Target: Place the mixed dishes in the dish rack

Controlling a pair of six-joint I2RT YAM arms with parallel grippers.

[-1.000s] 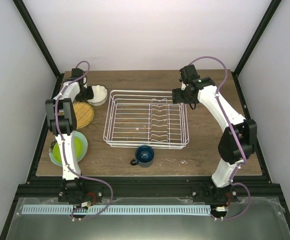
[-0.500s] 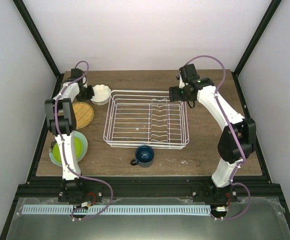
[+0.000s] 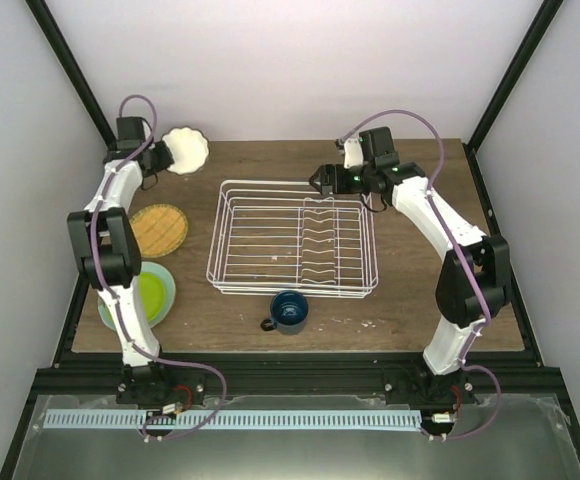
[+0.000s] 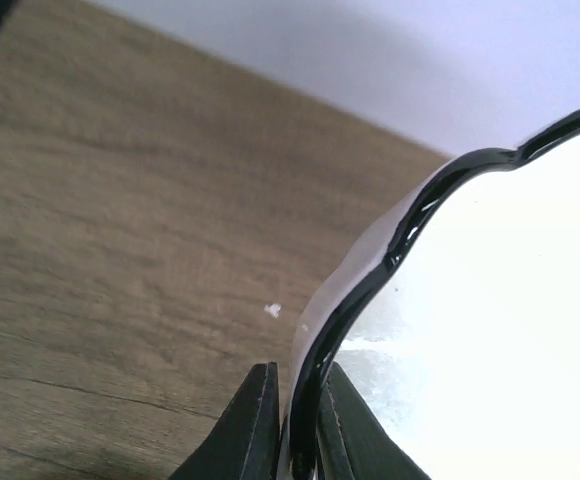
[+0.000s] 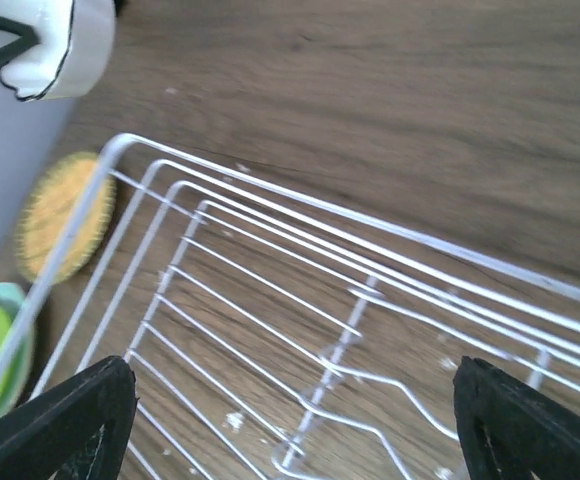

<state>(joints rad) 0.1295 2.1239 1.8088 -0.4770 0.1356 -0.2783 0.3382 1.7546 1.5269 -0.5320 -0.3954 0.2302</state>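
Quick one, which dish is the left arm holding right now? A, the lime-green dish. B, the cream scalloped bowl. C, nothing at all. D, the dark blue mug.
B: the left fingers pinch the dark-edged rim of the cream scalloped bowl, which is held tilted at the far left.

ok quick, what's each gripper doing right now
Left gripper: shut on the rim of the cream scalloped bowl, held off the table.
Right gripper: open, empty, above the far edge of the dish rack.
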